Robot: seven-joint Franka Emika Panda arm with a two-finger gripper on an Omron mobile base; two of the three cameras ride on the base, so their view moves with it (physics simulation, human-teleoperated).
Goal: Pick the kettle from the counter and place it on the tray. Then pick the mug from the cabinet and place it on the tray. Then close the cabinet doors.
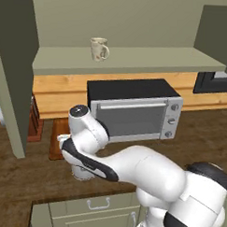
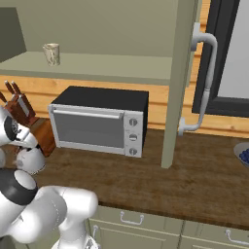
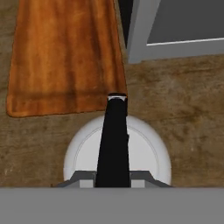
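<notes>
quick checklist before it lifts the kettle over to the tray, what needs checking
1. Gripper closed on the black handle of the kettle: ok, fingers sit on either side of the handle in the hand view.
2. Kettle off the counter: cannot tell, no gap visible under it.
3. Tray bare where the kettle goes: ok, the shown part is free.
4. Path to the tray: ok, it lies right beside the kettle, just left of the microwave.
5. Mug waiting on the cabinet shelf: ok, upright.
6. Cabinet doors open: ok.
</notes>
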